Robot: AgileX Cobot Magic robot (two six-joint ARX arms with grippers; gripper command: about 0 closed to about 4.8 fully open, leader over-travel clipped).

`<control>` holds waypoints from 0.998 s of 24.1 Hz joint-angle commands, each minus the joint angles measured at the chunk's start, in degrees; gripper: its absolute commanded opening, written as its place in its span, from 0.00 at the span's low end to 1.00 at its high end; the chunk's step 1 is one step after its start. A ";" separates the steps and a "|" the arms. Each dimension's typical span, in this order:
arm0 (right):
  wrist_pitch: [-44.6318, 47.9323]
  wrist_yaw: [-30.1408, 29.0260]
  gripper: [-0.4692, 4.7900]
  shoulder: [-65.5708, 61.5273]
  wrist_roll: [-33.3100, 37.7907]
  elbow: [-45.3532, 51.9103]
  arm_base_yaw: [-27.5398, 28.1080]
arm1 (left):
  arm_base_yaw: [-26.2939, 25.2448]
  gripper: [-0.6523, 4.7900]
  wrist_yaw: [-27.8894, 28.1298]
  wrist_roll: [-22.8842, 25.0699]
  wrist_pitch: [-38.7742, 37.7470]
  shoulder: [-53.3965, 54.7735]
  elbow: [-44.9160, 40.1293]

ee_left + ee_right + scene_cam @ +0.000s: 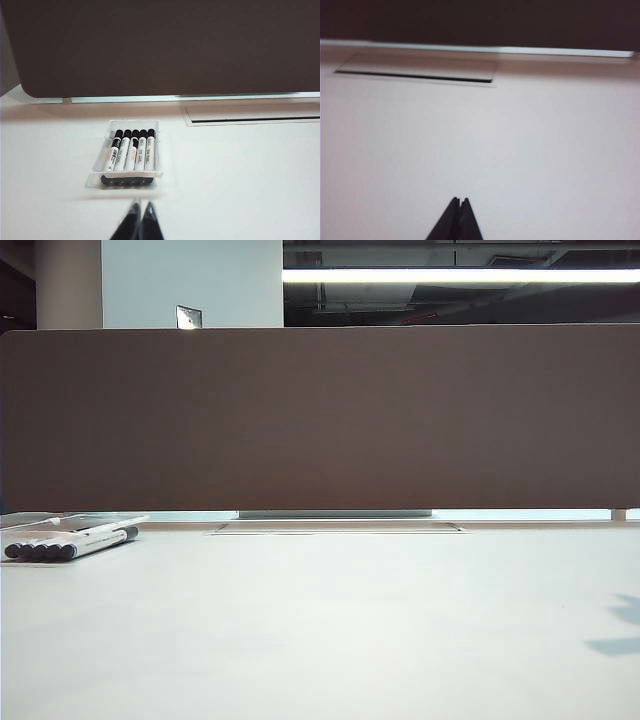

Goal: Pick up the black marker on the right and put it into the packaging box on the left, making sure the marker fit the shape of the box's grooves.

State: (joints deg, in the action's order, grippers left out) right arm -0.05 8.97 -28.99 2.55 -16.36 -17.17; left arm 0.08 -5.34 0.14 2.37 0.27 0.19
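You have a wide brown partition panel [320, 420] running across the back of the scene, and in front of it the pale tabletop [330, 630] fills the lower half of the exterior view. A flat rectangular cover plate [337, 529] with a dark slot sits flush in the tabletop just before the foot of the panel; you see it again in both wrist views.

At the far left edge of the exterior view lies the packaging box [100, 523], a low clear-and-white tray. From your left wrist camera you look straight down its length [157, 150]: five markers [131, 152] lie side by side in it, white-grey barrels with dark printed labels and black caps, all pointing the same way. The black marker [150, 150] you were asked to move looks like its neighbours, so you cannot tell for certain which one it is; the outermost one on the cover plate's side is marked here. No marker lies loose on the tabletop in any view.

Your left hand [139, 206] hovers over bare tabletop just short of the box's near end, its two dark fingertips nearly closed, a slight gap between them.

Your right hand [460, 201] is above bare tabletop, well apart from the box, tips clenched and carrying nothing. That view is slightly blurred.
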 commanded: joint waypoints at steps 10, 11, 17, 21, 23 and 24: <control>1.77 2.56 0.08 26.67 -0.02 13.60 11.80 | 0.00 0.11 0.02 -0.13 0.72 0.07 -0.02; 1.75 1.79 0.08 27.45 -0.02 13.92 12.50 | 0.00 0.11 0.02 -0.13 0.72 0.07 -0.02; 2.08 -3.45 0.08 29.05 0.07 16.20 15.56 | 0.00 0.11 0.02 -0.13 0.72 0.07 -0.02; 1.88 -5.27 0.08 29.05 0.63 16.31 15.50 | 0.00 0.11 0.02 -0.13 0.72 0.07 -0.02; 1.86 -5.22 0.08 29.05 0.63 16.31 15.47 | 0.00 0.11 0.02 -0.13 0.72 0.07 -0.02; 1.86 -5.01 0.08 29.05 0.63 16.31 15.47 | -0.02 0.11 0.02 -0.13 0.72 0.07 -0.02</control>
State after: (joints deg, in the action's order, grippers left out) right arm 0.58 3.95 -0.08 2.98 -0.43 -1.61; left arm 0.08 -5.28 0.14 2.35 0.30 0.19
